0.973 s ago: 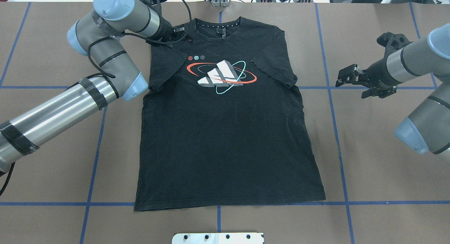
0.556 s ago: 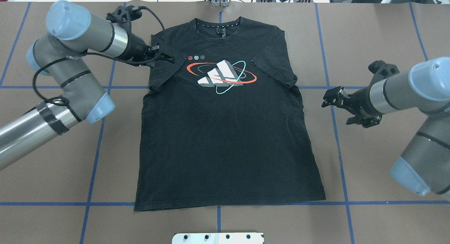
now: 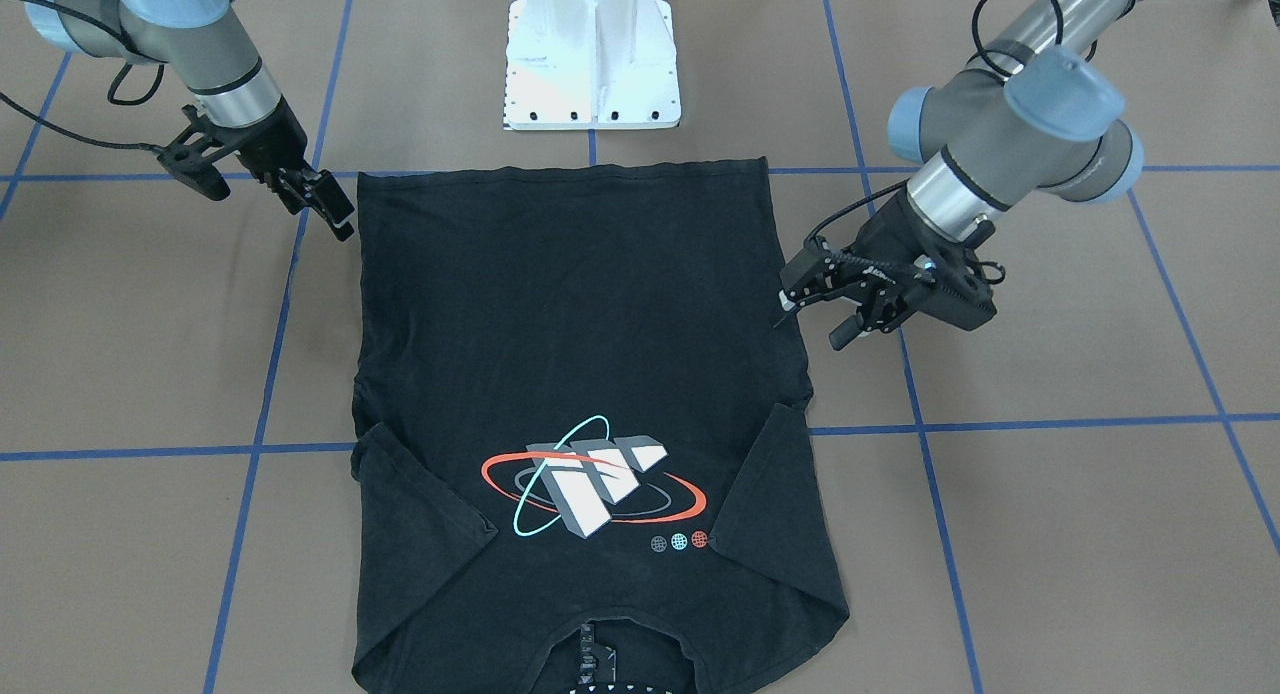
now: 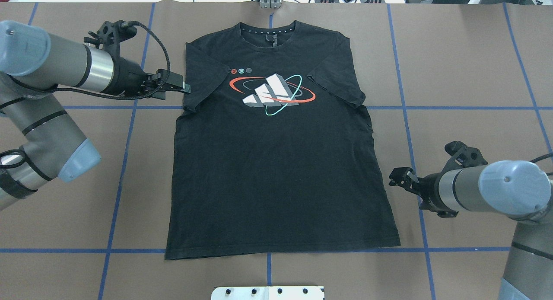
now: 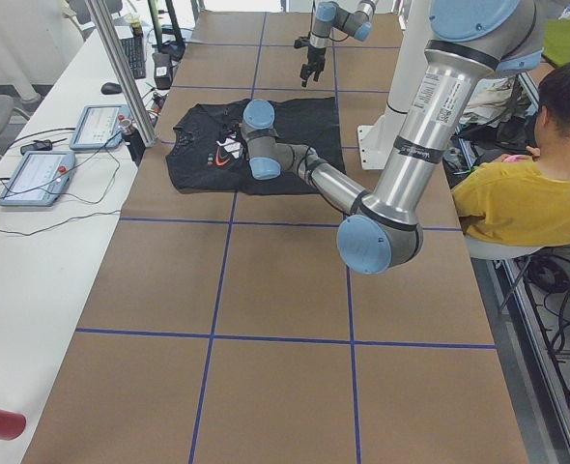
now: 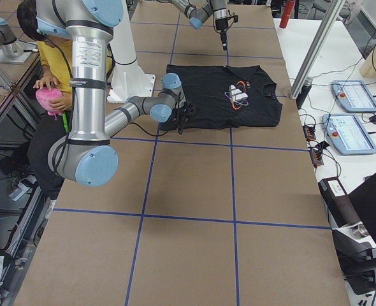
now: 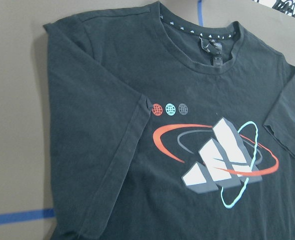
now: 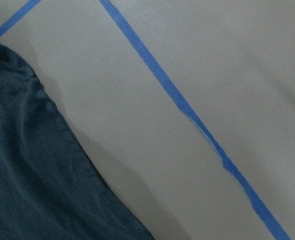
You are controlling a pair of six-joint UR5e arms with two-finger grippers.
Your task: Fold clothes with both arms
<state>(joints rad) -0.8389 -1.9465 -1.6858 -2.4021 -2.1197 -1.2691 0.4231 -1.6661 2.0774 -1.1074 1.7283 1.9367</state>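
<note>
Repositioned since before, your left claw (image 4: 185, 88) and right claw (image 4: 405, 186), both spread, flank the T-shirt (image 4: 276, 170), likely for side grasps.

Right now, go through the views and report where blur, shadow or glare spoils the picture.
Right wrist view: soft throughout, blue tape and T-shirt edge fuzzy, faint shadow beside it. Left wrist view: sharp, graphic crisp. Overhead view: even light, no hard shadows, mild sheen on the left arm.

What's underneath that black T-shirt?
The T-shirt lies flat on the brown table covering. A blue tape line disappears beneath it on both sides. Anything else under the cloth is hidden.
</note>
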